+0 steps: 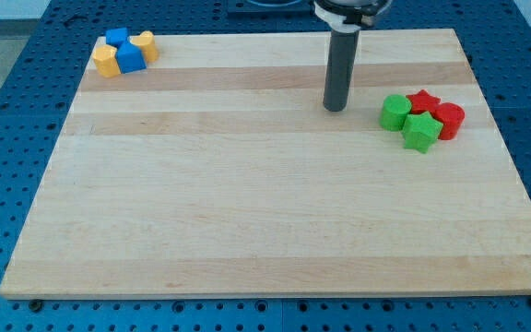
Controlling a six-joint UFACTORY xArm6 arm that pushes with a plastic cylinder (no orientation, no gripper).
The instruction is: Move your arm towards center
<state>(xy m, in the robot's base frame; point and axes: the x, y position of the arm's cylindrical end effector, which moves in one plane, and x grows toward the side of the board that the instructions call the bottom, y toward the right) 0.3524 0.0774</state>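
My tip (336,108) touches nothing, no pincer here; stiff rod, board (247,212) center sits around 7 o'clock.

Lighting is bright and even across the wooden board (265,203), with no dim corners. Illumination appears to come from overhead: shadows are short and soft, sitting close under the blocks at the upper left and right of the frame. The rod (339,69) casts only a faint, small shadow at its base. No harsh glare on the wood; the blue surround (7,138) shows mild sheen. Focus is sharp throughout, edges undistorted.
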